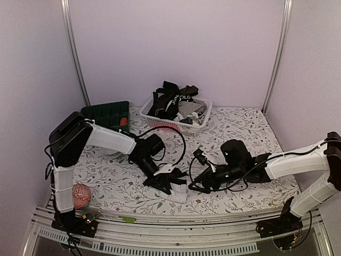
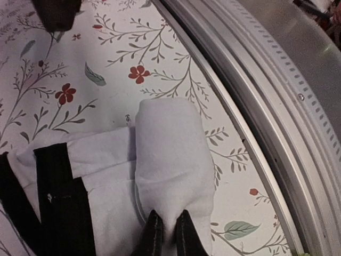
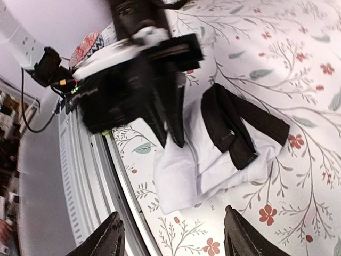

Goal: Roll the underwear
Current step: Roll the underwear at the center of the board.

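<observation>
I saw a table [image 1: 250, 128] covered in a white cloth printed with grey leaves and small red flowers, with a metal rail [image 1: 213, 220] along its near edge. At the back stood a white lattice basket [image 1: 169, 126], with a dark green tray [image 1: 106, 114] near it on the left. A red patterned ball [image 1: 81, 196] sat by the front left corner. The underwear [image 2: 170, 160], white with a black waistband [image 3: 229, 125], lay close to the rail, one end rolled.
</observation>
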Robot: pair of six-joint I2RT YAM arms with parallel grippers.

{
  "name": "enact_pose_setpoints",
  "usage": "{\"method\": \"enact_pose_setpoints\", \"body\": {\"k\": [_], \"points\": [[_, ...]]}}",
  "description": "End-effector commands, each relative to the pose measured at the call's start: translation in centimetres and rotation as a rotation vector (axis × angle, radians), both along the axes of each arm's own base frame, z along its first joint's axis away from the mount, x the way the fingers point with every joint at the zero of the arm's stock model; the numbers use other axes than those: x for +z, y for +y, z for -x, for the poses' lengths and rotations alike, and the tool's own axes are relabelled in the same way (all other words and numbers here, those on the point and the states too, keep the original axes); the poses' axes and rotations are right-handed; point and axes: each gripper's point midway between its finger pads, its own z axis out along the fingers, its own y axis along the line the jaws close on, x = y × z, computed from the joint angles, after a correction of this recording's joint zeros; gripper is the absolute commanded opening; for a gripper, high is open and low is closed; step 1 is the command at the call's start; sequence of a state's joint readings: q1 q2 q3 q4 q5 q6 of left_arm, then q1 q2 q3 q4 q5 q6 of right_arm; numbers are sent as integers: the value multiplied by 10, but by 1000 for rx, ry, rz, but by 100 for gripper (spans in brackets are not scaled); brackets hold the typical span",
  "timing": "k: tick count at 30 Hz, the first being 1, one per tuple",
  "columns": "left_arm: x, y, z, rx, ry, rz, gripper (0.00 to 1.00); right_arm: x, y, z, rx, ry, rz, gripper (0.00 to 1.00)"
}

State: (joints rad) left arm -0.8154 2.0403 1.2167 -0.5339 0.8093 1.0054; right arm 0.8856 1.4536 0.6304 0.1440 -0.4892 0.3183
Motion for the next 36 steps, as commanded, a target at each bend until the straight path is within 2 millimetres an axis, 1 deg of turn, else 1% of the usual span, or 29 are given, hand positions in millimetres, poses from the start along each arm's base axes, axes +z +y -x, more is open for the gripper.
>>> {"method": "enact_pose_setpoints", "body": {"k": [1,4,8,10,14,17,21,24,25,27,29,30,31,32,33,34,36], "points": [[-12,24,21,5,284,-111,0,-2,13,10,79,-283,77,64],[-18,25,18,3,311,-125,0,-12,29,16,131,-334,114,66],[-22,25,18,0,328,-133,0,-28,53,16,217,-440,167,67],[-22,24,18,-1,332,-132,0,-33,64,15,247,-478,182,67],[-22,24,18,-1,335,-134,0,-52,71,15,282,-500,218,67],[-24,24,16,5,340,-139,0,-61,75,24,326,-501,227,65],[-24,23,15,8,346,-140,0,-69,78,37,363,-509,244,62],[-23,23,15,6,351,-137,0,-67,79,40,367,-521,248,59],[-23,24,15,7,353,-138,0,-67,79,40,366,-518,248,51],[-22,24,13,8,353,-133,0,-70,78,41,368,-509,256,33],[-17,25,10,18,354,-115,0,-74,76,44,382,-490,263,8],[-13,25,7,32,354,-99,0,-76,76,46,385,-476,265,0],[-7,26,1,52,347,-79,7,-77,75,49,392,-457,261,0],[-2,26,-5,73,335,-58,16,-78,74,51,390,-431,260,0],[7,27,-11,95,322,-32,23,-78,73,54,396,-400,254,0],[16,26,-19,118,299,8,30,-78,71,56,393,-357,247,0],[41,29,-36,188,260,84,44,-76,68,61,384,-256,224,0]]}}
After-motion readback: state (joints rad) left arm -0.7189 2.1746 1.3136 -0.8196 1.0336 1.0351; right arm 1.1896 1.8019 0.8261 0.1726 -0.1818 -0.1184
